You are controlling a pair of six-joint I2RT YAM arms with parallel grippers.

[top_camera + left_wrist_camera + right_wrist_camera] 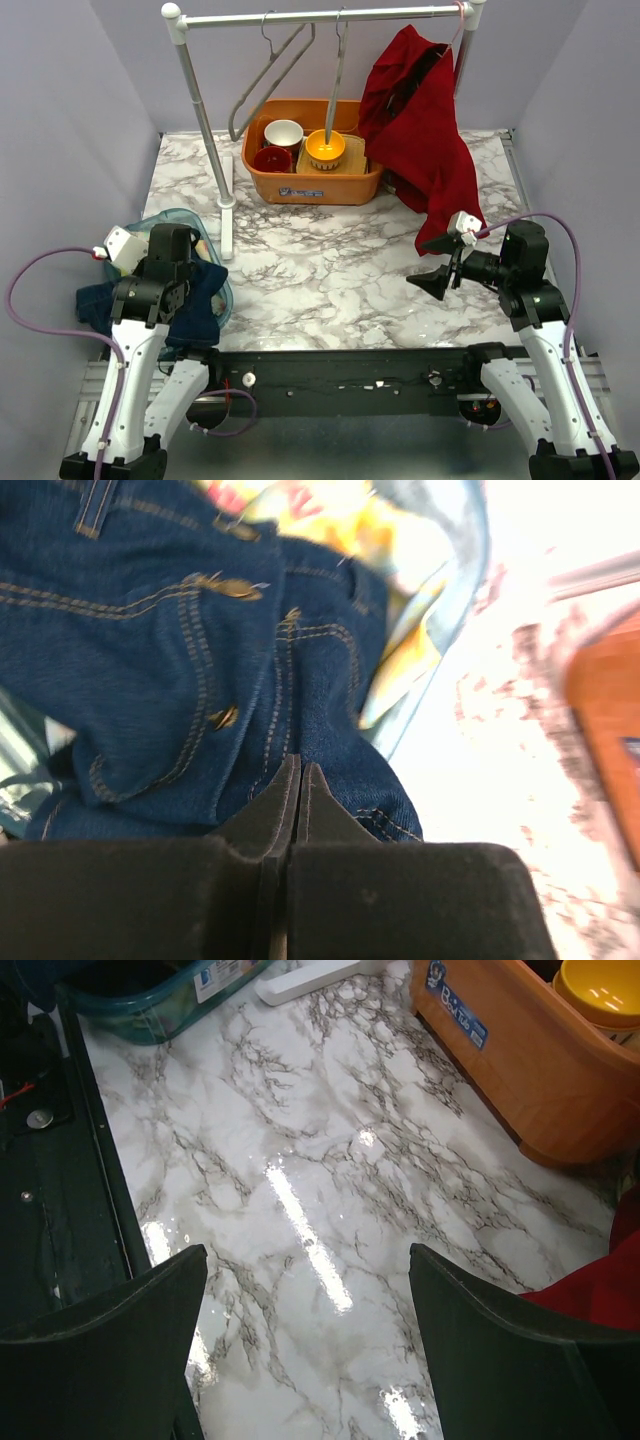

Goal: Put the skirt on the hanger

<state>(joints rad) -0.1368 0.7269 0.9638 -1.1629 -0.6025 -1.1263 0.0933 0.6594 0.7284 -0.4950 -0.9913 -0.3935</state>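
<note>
An orange tub (312, 185) sits on the marble table (330, 260), a red garment (425, 130) hanging near it.

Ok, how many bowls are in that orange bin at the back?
3. In the orange bin: a white bowl back left, a dark red bowl in front of it, a yellow bowl to their right. Others may be hidden behind its wall.

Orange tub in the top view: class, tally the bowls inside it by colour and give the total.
white bowl: 1
red bowl: 1
yellow bowl: 1
Total: 3 bowls in the orange tub
</note>
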